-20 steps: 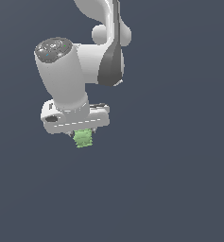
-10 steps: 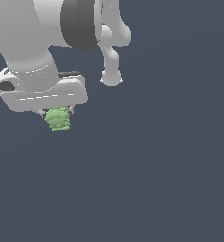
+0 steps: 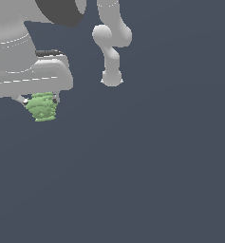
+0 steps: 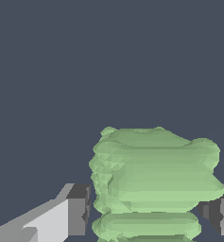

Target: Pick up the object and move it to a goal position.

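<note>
Background: plain dark grey, no surface visible | object: hangs directly under the hand, clamped between both fingers | handling: probably light and stiff (ridges should help grip); hold flat sides.

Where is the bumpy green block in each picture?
Exterior view: the green block hangs under the white gripper, near the exterior view's left edge, upper half.
Wrist view: the block fills the lower middle, between the gripper's fingers.
Shared landmark: the gripper fingers on either side of it.
</note>
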{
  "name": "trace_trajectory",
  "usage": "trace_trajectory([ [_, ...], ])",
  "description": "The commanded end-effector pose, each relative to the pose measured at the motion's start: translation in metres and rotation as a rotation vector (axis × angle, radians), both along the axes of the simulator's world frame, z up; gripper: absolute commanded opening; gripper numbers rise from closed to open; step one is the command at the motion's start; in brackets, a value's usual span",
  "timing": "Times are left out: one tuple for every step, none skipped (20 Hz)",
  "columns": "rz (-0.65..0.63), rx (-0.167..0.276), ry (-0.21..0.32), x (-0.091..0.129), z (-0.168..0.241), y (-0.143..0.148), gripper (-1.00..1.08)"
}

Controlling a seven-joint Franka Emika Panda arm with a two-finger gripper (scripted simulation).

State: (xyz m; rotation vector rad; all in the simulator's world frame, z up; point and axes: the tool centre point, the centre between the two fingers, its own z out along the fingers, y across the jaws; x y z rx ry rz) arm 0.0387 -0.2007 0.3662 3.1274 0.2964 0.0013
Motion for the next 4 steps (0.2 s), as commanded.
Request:
trace_trajectory([
  [0.001, 0.0, 0.001, 0.0, 0.0045, -0.0028, -1.0],
  [0.001, 0.0, 0.001, 0.0, 0.0054, -0.0035, -1.0],
  [0.001, 0.0, 0.001, 0.0, 0.0059, -0.0038, -1.0],
  [0.001, 0.0, 0.001, 0.0, 0.0061, -0.0039, -1.0],
])
